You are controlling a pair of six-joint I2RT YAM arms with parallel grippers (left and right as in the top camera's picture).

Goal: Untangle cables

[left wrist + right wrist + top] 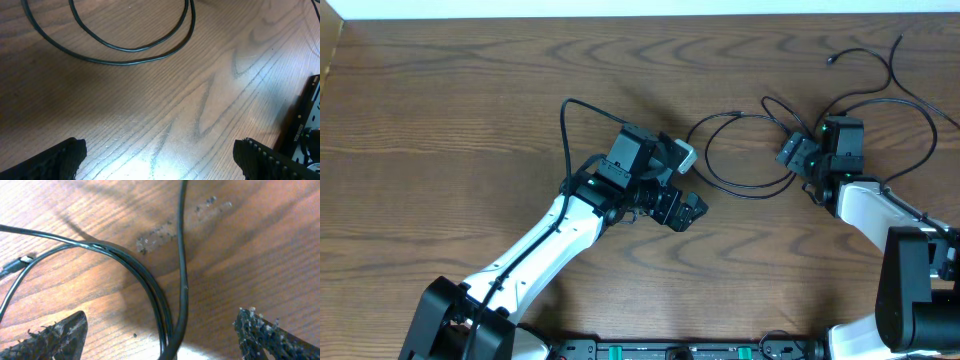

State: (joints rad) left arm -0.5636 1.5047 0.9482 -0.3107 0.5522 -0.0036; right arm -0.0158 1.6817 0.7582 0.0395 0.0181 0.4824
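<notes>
A thin black cable (748,150) lies in loose loops on the wooden table right of centre. It trails on to the far right, and a small plug end (832,60) lies near the back edge. My right gripper (796,153) stands open at the loop's right side. In the right wrist view, cable strands (172,325) run between its fingertips (55,337) without being pinched, and a plug (15,266) lies at the left. My left gripper (685,212) is open and empty, just short of the loops (130,49). Bare wood lies between its fingertips (55,160).
The left arm's own thicker black wire (565,130) arcs above its wrist. In the left wrist view part of the equipment along the table's front edge shows at the right edge. The table's back edge (640,17) meets a pale strip. The arm bases stand along the front edge.
</notes>
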